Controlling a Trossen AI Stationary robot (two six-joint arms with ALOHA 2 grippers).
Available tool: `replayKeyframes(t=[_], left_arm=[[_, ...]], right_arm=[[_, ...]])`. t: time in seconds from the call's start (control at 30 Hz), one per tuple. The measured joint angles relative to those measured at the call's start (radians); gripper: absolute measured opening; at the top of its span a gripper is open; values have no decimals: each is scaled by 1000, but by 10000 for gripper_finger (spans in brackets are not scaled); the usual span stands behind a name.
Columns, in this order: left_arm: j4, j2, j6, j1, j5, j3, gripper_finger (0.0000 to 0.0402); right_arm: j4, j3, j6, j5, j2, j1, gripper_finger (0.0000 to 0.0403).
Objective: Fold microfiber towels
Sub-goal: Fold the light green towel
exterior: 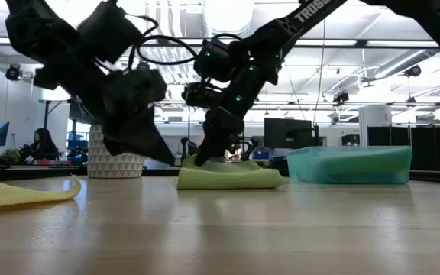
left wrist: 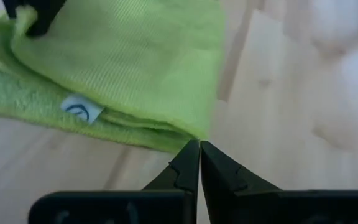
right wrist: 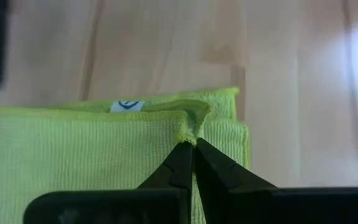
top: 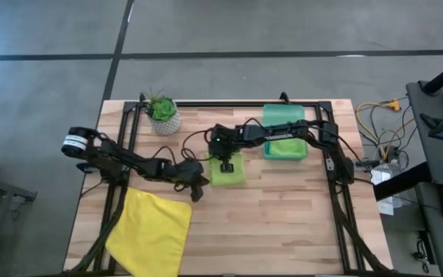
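A lime green microfiber towel (top: 235,174) lies folded in several layers at the table's middle, a white tag (left wrist: 76,110) showing at its folded side. My right gripper (top: 226,165) comes down on it from the far side, shut at the top layer's edge. My left gripper (top: 199,187) is shut and low, just off the towel's near left corner (left wrist: 188,134). A bright yellow towel (top: 154,229) lies spread at the near left, one side over the table's near edge. My right gripper pinches the top layer's edge (right wrist: 194,129) between its fingertips, slanting down from the far side. The cloth puckers there. The towel stays folded on the table. My left gripper's shut tips (left wrist: 199,149) stand at the towel's corner; whether they touch it, I cannot tell.
A translucent green bin (exterior: 350,165) stands at the far right with something green in it. A potted plant (top: 163,114) stands at the far left. Black frame rails (top: 337,192) run along both sides. Bare wood lies to the near right.
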Motion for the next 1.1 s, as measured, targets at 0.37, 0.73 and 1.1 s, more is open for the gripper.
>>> replayKeyframes(t=[0.37,0.73,1.1], left_arm=[[256,237,-99,-21,-29,4,0],[326,273,-114,-52,-39,5,0],[316,261,-117,-54,-23,4,0]], right_arm=[[8,68,16,-19,44,0,9],[61,70,-2,-21,45,-7,9],[91,70,-38,-25,45,-7,9]])
